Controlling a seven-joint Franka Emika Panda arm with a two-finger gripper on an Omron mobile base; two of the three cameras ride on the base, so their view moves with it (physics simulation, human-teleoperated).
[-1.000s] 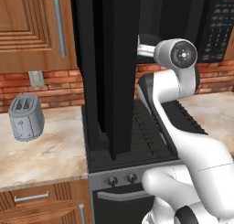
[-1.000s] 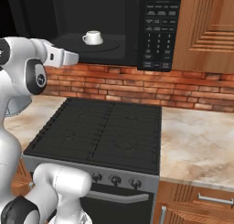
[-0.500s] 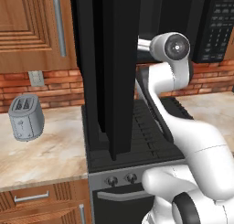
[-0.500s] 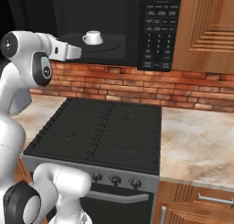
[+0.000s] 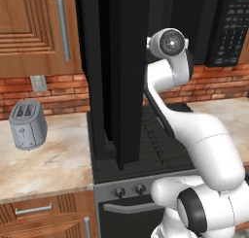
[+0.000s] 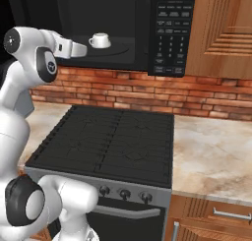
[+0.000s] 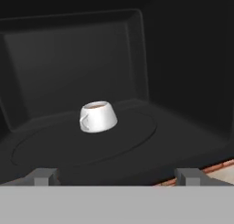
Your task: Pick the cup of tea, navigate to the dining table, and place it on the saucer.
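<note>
Nearest: the white arm's two-finger gripper, light grey fingertips spread as wide as they go, nothing between them, held at the mouth of the open black microwave oven. It points inward at the small white round cup of tea.

Middle: the cup sits upright on the dark round turntable plate inside the oven, brown tea visible at the rim, handle on the side facing the hand's left. Cup and gripper are near but apart; no contact.

Beyond: the oven's dark back wall. Below it, the black gas cooktop and beige marbled stone counter; a grey metal toaster stands off to the left.

Progress: judged early. Reach under way; grasp, lift-out, drive to the dining table and placing on the saucer all remain.

Change versus the earlier frames: the upper arm has swung more upright and the wrist has advanced toward the oven opening, closing on the cup. Cup unmoved. Jaws unchanged, fully spread. Base and camera framing the same
</note>
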